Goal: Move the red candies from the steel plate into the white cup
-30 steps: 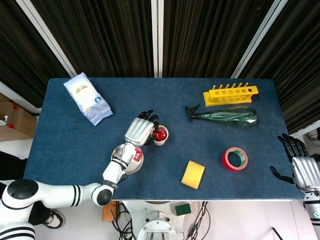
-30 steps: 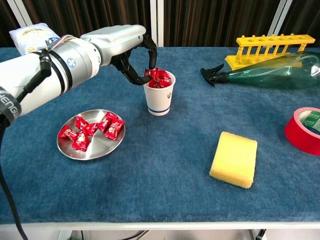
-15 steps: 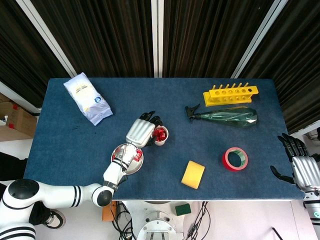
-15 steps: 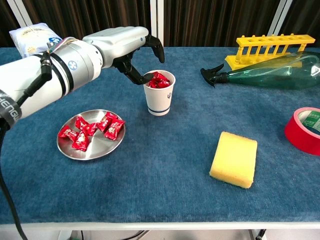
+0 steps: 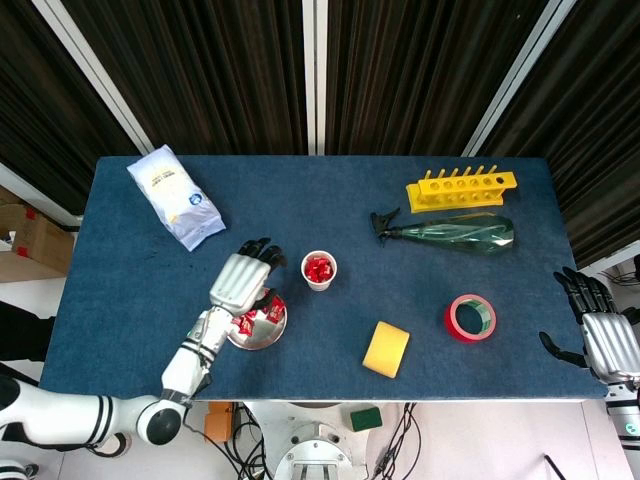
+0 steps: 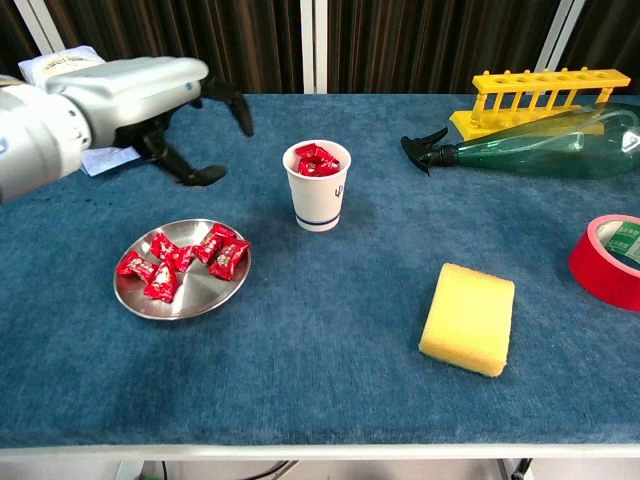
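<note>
Left hand (image 6: 150, 95) hovers empty above steel plate (image 6: 196, 296), beside white cup (image 6: 318, 190).

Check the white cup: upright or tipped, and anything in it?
Upright. The white cup stands on its base on the table, mouth up, with red candies showing at the rim.
</note>
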`<state>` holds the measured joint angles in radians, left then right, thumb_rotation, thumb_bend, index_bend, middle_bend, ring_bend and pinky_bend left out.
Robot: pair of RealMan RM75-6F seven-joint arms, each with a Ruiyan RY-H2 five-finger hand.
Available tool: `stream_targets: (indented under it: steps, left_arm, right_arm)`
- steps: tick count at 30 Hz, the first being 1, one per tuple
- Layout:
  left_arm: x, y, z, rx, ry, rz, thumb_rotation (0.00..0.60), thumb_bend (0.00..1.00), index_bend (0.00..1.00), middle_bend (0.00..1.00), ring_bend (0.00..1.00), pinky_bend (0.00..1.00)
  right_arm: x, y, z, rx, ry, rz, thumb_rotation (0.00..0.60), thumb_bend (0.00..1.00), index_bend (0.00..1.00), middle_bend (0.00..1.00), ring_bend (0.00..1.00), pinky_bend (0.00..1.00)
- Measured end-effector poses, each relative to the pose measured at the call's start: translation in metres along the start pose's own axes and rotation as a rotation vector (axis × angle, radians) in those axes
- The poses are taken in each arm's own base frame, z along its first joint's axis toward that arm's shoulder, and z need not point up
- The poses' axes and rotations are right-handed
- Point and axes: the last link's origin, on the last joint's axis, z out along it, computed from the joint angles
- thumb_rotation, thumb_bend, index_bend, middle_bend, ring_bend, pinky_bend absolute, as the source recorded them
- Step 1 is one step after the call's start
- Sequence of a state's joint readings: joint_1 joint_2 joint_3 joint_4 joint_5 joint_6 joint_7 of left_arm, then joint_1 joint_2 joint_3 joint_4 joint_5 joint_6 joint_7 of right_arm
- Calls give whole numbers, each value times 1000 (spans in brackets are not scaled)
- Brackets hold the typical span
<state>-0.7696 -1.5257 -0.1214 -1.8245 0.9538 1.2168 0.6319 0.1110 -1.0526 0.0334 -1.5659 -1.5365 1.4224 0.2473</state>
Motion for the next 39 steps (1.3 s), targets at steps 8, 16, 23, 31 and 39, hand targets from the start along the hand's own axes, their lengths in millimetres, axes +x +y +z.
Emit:
stream_targets:
  steps: [8,16,23,31,39]
  left_arm:
    - [-22,-33,-38,68,-119,24,600,317,364,195,98,165]
    - [-43,-36,-55,21,-168,60,600,317,386,194,85,162]
    - [-53,-32,-54,-8,-147,63,600,314,368,179,67,161]
    - [-65,-28,-49,-58,-124,101,600,315,364,163,59,160]
    - [-72,-33,-49,-27,-158,127,600,315,383,154,57,160]
  right_arm:
    - [-1,-1,-1,2,-4,-4,600,280,8,4,0,0]
    - [-1,-1,-1,2,-2,-4,600,280,8,4,0,0]
    - [-1,-1,-1,3,0,-4,600,280,8,4,0,0]
    - [-2,-1,0,2,-4,-6,600,281,8,5,0,0]
    - [-3,-2,0,1,-6,-10,600,281,8,5,0,0]
